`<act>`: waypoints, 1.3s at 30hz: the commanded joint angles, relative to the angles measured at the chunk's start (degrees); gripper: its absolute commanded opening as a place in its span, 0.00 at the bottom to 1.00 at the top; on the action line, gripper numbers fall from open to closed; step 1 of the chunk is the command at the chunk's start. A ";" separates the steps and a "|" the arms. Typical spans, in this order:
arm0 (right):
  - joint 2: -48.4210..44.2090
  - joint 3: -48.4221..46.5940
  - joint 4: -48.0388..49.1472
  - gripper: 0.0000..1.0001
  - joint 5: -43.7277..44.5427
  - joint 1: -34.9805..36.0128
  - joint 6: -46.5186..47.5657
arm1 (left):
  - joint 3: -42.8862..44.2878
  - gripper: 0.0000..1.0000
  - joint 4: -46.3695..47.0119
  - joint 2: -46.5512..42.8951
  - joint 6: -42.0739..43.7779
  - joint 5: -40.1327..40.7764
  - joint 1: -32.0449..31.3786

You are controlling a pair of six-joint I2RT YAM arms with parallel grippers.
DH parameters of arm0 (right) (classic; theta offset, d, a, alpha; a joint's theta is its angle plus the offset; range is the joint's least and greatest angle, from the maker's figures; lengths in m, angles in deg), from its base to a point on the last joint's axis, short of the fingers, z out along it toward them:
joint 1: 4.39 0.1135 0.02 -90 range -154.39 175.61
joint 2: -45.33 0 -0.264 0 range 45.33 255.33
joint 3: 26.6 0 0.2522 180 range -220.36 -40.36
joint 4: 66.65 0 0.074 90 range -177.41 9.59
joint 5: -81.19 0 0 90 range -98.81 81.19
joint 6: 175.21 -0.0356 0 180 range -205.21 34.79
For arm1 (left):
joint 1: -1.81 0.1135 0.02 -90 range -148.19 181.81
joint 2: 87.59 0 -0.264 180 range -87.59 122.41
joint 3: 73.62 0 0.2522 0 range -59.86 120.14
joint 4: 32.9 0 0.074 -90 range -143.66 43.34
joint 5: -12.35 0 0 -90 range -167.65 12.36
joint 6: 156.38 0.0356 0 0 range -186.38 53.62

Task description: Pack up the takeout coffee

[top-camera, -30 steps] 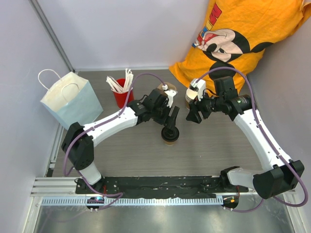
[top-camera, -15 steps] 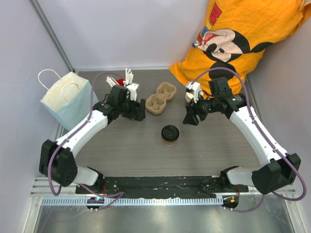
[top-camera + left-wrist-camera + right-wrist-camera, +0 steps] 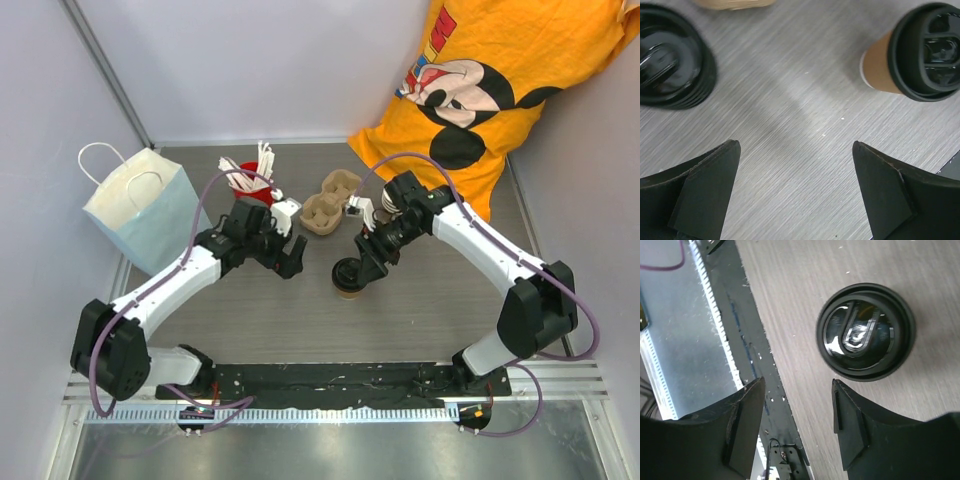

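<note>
The takeout coffee (image 3: 347,281), a brown paper cup under a black lid, stands upright on the grey table near the middle. In the right wrist view its lid (image 3: 865,337) shows from above, just ahead of my right gripper (image 3: 797,381), which is open and holds nothing. Seen from above, the right gripper (image 3: 364,258) hovers at the cup's back right edge. My left gripper (image 3: 290,262) is open and empty a short way to the left of the cup. The left wrist view has the cup (image 3: 920,55) at the top right, beyond the wide-spread jaws of that gripper (image 3: 794,145).
A brown pulp carrier tray (image 3: 330,200) lies behind the cup. A red cup of white sticks (image 3: 250,185) stands to its left, and a pale blue paper bag (image 3: 145,205) at the far left. Another black, ribbed round lid (image 3: 670,65) sits near the left gripper. Orange shirt (image 3: 500,80) at back right.
The left gripper has left the cup, swung away to the left and opened wide. The right arm has come forward from the back to the cup.
</note>
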 commanded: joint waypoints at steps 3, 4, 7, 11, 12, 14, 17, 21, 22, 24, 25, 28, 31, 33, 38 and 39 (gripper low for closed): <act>0.69 -0.77 -4.71 0.61 -4.36 0.79 6.00 | 2.15 1.00 8.13 4.90 3.53 2.00 -5.12; 1.48 -0.86 -6.10 0.60 -4.88 0.97 7.57 | 2.59 1.00 8.57 5.78 3.62 2.71 -5.83; 2.53 -1.30 -10.14 0.60 -6.03 1.75 11.79 | 4.00 1.00 9.72 8.85 3.88 5.35 -8.46; 3.41 1.33 -10.07 0.60 -4.97 3.08 13.04 | 5.93 1.00 10.86 12.37 3.18 8.34 -11.27; 3.50 1.77 -9.72 0.59 -5.06 3.16 12.95 | 6.29 1.00 11.04 13.25 2.83 8.52 -11.46; 3.68 2.65 -7.97 0.59 -4.45 3.25 11.99 | 6.55 1.00 11.74 13.87 2.65 8.70 -11.89; 3.94 3.27 -6.03 0.59 -3.66 3.25 11.02 | 6.99 1.00 12.10 14.84 2.91 8.78 -12.33; 4.12 4.50 -1.04 0.59 -1.20 3.25 8.30 | 6.82 1.00 12.01 15.19 3.09 7.47 -12.69; 3.95 4.94 0.29 0.59 -0.58 3.25 7.42 | 6.73 1.00 12.01 15.28 3.09 7.29 -12.86; 3.68 5.56 2.57 0.59 1.00 3.25 6.01 | 6.47 1.00 12.18 15.54 3.00 6.24 -13.13; 3.68 5.64 3.02 0.59 1.44 3.25 5.66 | 6.38 1.00 12.18 15.63 2.83 6.15 -13.39; 3.51 5.56 4.08 0.59 2.67 3.25 4.95 | 5.94 1.00 12.27 15.72 2.83 5.62 -13.83; 2.63 5.91 5.40 0.59 4.34 3.17 4.25 | 5.68 1.00 12.36 15.72 2.83 4.83 -14.18; 2.10 6.26 6.45 0.59 5.48 2.99 3.72 | 5.59 1.00 12.45 15.80 2.48 4.39 -14.36; 0.87 6.17 7.94 0.60 6.10 1.50 2.93 | 5.24 1.00 12.62 15.89 2.21 3.69 -15.41; 0.69 6.26 8.64 0.60 6.10 1.15 2.84 | 5.15 1.00 12.62 15.89 2.21 3.69 -15.67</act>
